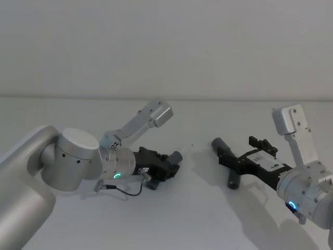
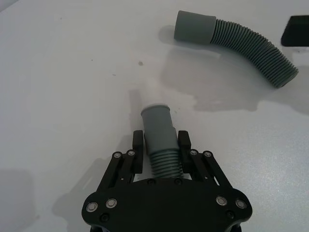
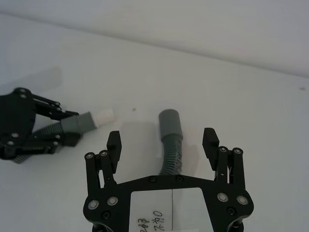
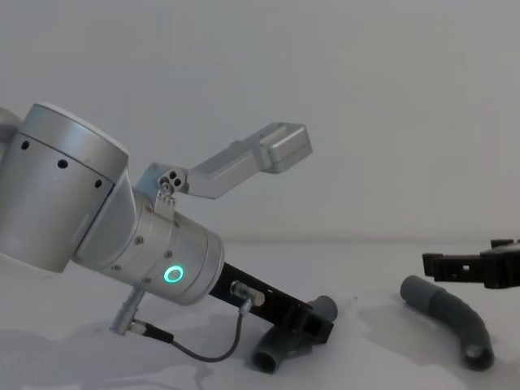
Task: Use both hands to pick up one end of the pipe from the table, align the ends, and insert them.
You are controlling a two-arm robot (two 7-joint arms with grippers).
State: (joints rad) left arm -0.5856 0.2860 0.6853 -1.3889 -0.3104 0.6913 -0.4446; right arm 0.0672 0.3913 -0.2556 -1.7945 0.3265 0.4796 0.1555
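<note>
My left gripper [image 2: 160, 145] is closing on one dark grey pipe piece [image 2: 161, 145] at its smooth cuff, where the ribs begin. That piece's cuff with the white insert [image 2: 155, 106] points forward, low over the white table [image 1: 197, 208]. The same gripper [image 1: 167, 165] and its piece [image 4: 280, 345] sit left of centre. The second pipe piece [image 3: 171, 140] lies on the table at the right. My right gripper [image 3: 161, 141] is open astride it, fingers [image 3: 210, 140] apart from it on both sides, its smooth cuff [image 3: 169, 123] poking out past them. From the head, this gripper [image 1: 237, 151] sits over the piece [image 1: 231, 177].
The second piece [image 2: 241, 46] lies a short way to the right of the first one, with bare table between them. A thin black cable [image 4: 203, 349] loops under the left wrist. A plain wall [image 1: 166, 47] rises behind the table's far edge.
</note>
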